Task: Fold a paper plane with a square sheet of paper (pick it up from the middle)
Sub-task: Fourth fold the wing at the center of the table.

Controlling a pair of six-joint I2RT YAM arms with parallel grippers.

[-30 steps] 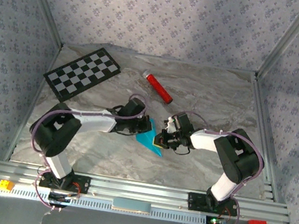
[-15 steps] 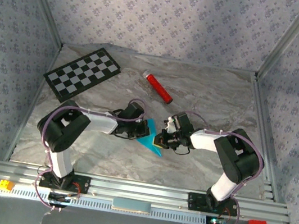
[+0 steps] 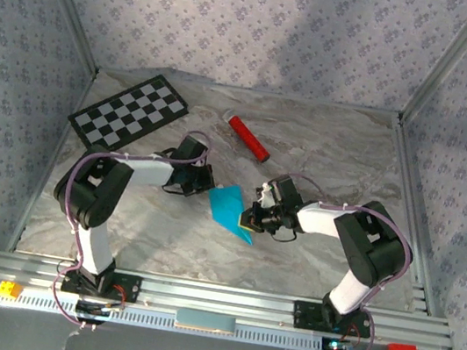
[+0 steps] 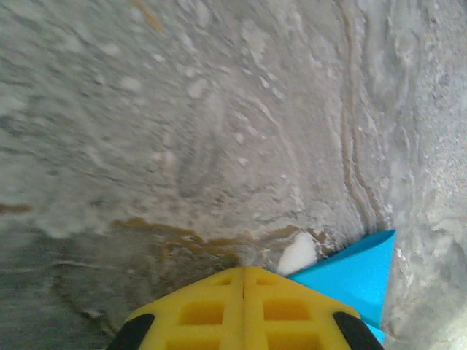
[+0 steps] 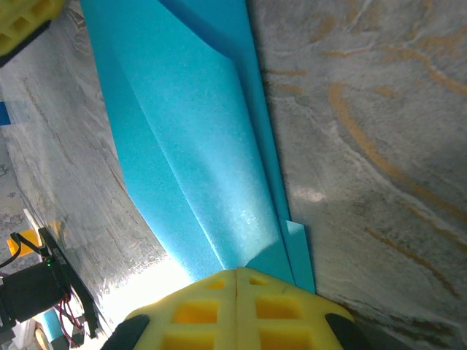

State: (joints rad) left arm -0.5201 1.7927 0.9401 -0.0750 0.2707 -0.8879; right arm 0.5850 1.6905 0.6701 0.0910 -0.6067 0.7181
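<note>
Cyan paper plane (image 3: 230, 210) lies diagonal: nose near-right, tail far-left.

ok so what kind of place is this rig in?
Looks like a lab robot cell, not a home: an aluminium frame boxing in the table, patterned walls as backdrop, and a checkerboard, probably for camera calibration.

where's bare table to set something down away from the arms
Free: far right table, between the red cylinder and right rail; near strip by the front rail. Crowded: centre, left end effector and right end effector flanking the blue paper.
</note>
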